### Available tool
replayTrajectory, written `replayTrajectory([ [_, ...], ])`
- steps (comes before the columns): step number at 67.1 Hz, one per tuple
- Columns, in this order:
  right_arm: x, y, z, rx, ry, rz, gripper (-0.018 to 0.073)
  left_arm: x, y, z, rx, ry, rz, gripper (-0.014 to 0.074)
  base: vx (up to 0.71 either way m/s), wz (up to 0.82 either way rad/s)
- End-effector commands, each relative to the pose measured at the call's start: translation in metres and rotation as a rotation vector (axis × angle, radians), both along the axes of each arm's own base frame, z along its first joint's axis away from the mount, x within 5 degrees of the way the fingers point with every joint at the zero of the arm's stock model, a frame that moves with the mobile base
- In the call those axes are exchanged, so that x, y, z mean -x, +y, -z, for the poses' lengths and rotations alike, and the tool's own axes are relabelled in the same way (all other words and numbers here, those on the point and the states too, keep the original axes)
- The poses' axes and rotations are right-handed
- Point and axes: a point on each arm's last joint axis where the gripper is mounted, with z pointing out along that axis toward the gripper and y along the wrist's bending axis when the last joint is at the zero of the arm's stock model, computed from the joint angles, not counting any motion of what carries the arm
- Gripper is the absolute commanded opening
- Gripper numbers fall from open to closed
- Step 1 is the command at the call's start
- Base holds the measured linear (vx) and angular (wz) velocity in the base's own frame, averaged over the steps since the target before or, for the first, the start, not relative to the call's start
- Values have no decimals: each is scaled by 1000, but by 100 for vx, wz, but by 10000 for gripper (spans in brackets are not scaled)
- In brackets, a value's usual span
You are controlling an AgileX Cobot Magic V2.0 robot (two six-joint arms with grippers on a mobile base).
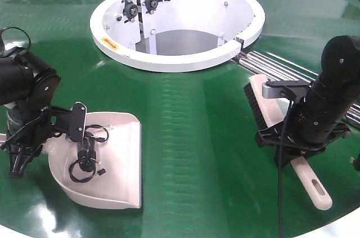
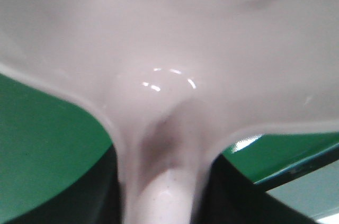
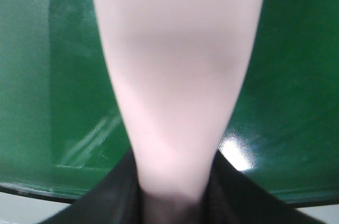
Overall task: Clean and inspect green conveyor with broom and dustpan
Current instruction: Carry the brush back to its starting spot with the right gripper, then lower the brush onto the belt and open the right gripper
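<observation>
Across the front view, the green conveyor [image 1: 185,137] fills the frame, with its white hub [image 1: 180,61] at the top and the silver roller strips [image 1: 275,66] running out to the right. Your left hand [image 1: 25,148] grips the dustpan [image 1: 121,159] by its handle. The pan lies low on the belt with its mouth towards the middle. Black cable loops [image 1: 84,165] hang over the pan. Your right hand [image 1: 298,137] holds the broom [image 1: 310,180] partway along its length, bristles towards the hub and just beside the roller strips. I see no debris on the belt.

Up close at the left wrist, dark jaws pinch the dustpan [image 2: 159,102] where the handle meets the pan, with green belt on both sides.

Down at the right wrist, the jaws are pressed onto the tapered broom [image 3: 177,102] handle, and the belt's rim shows along the bottom.

Watch three things. The taper could let the broom twist or slide in your grip once the bristles drag. The bristles could catch on the roller strips if you sweep towards them. The cable could snag the dustpan's wall as you tilt it. I cannot tell whether the pan's lip sits flush, and a gap would let dust pass under it.
</observation>
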Motion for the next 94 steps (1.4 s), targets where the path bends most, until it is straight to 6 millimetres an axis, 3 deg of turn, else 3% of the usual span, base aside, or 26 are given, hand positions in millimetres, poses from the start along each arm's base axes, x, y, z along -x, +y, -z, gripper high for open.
replayTrajectory([
  [1, 1, -2, -20, -19, -82, -17, -1, 1, 0, -21, 4, -69, -1, -6, 0, 0],
  [76, 4, 2, -20, -65, -63, -54, -1, -3, -1, -21, 19, -112, 16, 0, 0, 0],
  [94, 3, 2, -20, -63, -68, -55, -1, -3, -1, -21, 21, -116, 17, 97, 0, 0],
])
